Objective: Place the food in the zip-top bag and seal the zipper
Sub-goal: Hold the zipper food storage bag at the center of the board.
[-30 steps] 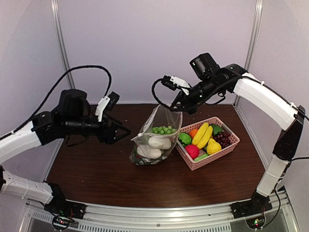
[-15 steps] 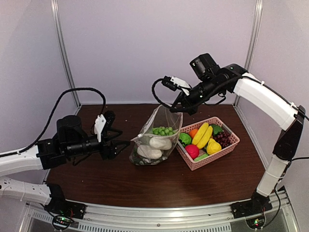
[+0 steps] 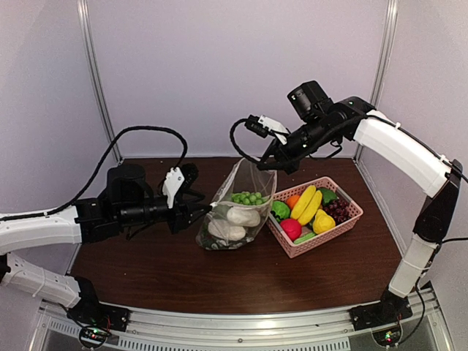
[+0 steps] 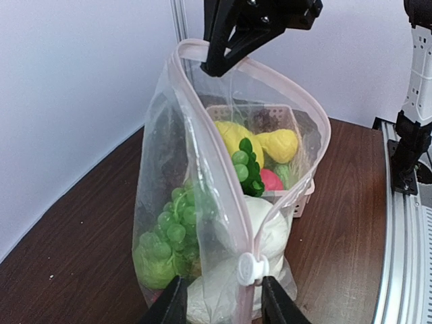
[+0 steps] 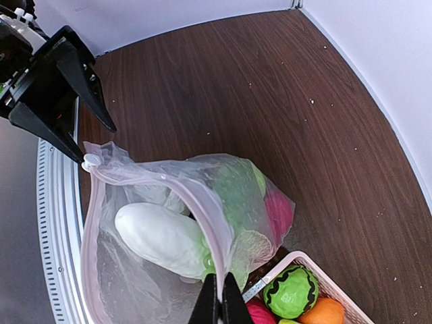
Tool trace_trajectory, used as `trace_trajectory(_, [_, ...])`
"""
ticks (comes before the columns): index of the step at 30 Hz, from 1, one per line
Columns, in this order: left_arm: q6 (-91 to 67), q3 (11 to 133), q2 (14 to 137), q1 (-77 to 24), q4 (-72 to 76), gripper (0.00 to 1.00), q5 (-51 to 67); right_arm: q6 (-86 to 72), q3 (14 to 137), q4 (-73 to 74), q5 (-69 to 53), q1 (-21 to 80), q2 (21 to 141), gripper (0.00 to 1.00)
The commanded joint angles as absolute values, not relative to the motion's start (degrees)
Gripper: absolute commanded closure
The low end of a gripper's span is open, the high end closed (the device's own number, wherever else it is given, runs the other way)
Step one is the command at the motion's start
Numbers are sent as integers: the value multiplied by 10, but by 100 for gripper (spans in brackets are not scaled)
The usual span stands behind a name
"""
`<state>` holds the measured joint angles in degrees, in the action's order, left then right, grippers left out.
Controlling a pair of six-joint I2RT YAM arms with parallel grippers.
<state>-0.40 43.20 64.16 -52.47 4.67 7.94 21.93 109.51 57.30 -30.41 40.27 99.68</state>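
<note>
The clear zip-top bag point(image 3: 251, 180) stands on the table, its mouth open. It holds green grapes point(image 4: 171, 221), a white vegetable point(image 5: 158, 236) and other food. My right gripper point(image 3: 268, 164) is shut on the far top corner of the zipper strip point(image 4: 209, 155) and holds it up; the pinch also shows in the right wrist view point(image 5: 216, 300). My left gripper point(image 4: 225, 307) is open at the bag's low near end. Its fingers stand on either side of the white slider tab point(image 4: 251, 270) without closing on it. The left gripper also shows in the top view point(image 3: 207, 212).
A pink lattice basket point(image 3: 349, 219) stands just right of the bag, touching it. It holds bananas point(image 3: 307, 203), a red fruit point(image 3: 291, 229), purple grapes and other toy food. Walls close the back and both sides.
My left arm has dropped lower and moved right, bringing its open fingers up to the slider end of the bag. The right arm and the bag have not moved.
</note>
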Motion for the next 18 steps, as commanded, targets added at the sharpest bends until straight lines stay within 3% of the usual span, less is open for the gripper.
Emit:
trace_trajectory(1, [36, 450, 650, -526, 51, 62, 80, 208, 1092, 577, -305, 405, 990, 100])
trace_trajectory(7, [50, 449, 661, -526, 41, 60, 71, 208, 1089, 577, -303, 405, 989, 100])
trace_trajectory(12, [59, 438, 650, -533, 55, 53, 93, 207, 1087, 576, -301, 403, 989, 100])
trace_trajectory(18, [65, 412, 628, -534, 72, 52, 89, 205, 1087, 574, -305, 403, 989, 100])
